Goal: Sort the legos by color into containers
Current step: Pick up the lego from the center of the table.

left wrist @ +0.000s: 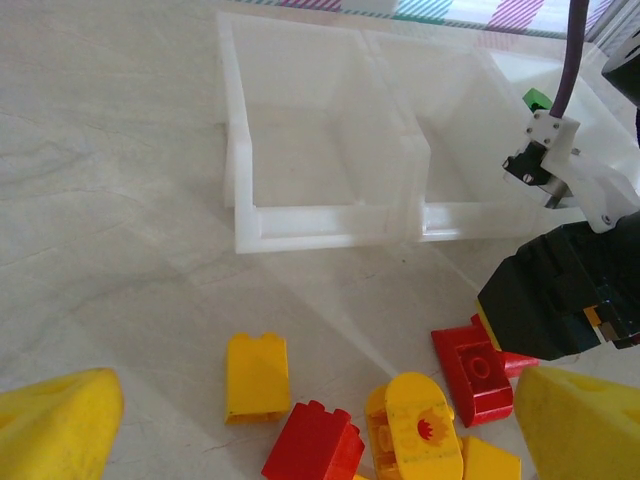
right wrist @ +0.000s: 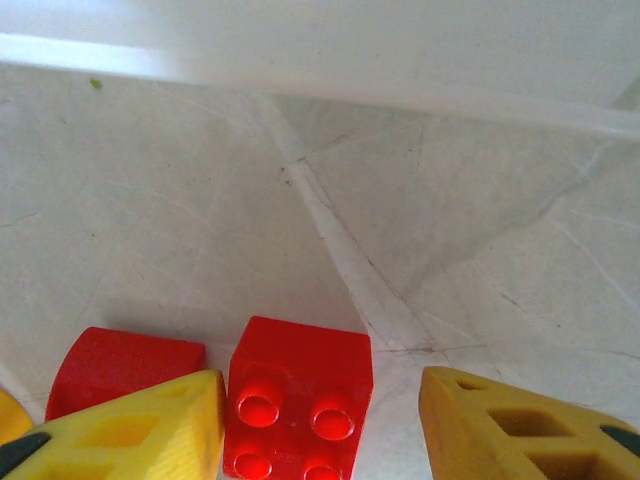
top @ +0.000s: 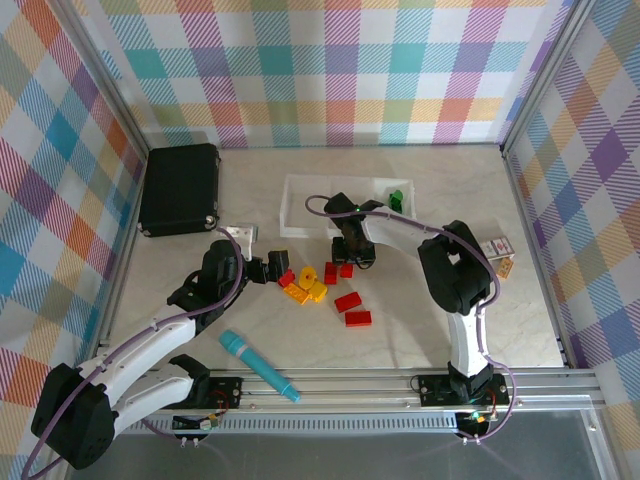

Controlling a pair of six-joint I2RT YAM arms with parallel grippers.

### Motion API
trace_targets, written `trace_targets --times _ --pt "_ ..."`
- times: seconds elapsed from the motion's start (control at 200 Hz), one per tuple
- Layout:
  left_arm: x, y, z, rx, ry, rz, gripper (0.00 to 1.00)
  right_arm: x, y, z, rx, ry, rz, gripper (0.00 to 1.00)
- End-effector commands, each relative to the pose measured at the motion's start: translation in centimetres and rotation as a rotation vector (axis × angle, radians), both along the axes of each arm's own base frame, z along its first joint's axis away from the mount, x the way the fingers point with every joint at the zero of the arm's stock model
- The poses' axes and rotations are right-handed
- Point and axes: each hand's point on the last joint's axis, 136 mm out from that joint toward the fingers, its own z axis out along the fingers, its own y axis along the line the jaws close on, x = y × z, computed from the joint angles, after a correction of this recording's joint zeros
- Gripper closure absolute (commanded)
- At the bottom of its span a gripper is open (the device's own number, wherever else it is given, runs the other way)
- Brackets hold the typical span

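Red and yellow legos lie in a loose cluster in front of the clear three-compartment tray. A green lego sits in the tray's right compartment. My right gripper is down at the cluster's far edge and stands open. A red brick lies between its yellow fingers, against the left one and apart from the right. A second red brick lies beside it. My left gripper is open over a red brick, with a yellow brick and a rounded yellow piece close by.
A black case stands at the back left. A teal marker-like cylinder lies near the front rail. Small cards rest at the right. In the left wrist view the right gripper's black body sits just right of the cluster.
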Motion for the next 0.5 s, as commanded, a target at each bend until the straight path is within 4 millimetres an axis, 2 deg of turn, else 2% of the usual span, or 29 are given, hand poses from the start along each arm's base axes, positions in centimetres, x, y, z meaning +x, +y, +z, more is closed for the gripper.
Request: trace_targets --times 0.0,0.305,0.495 --pt "-0.2 0.1 0.1 0.01 -0.018 -0.002 0.0 -0.3 -0.3 -1.0 -0.047 0.026 0.024 0.46" --pt "-0.2 0.1 0.2 0.012 -0.019 -0.003 0.0 -0.2 -1.0 -2.0 -0.11 0.039 0.028 0.48" --pt "-0.2 0.1 0.4 0.014 -0.02 -0.004 0.0 -0.9 -1.9 -2.6 -0.131 0.046 0.01 0.5"
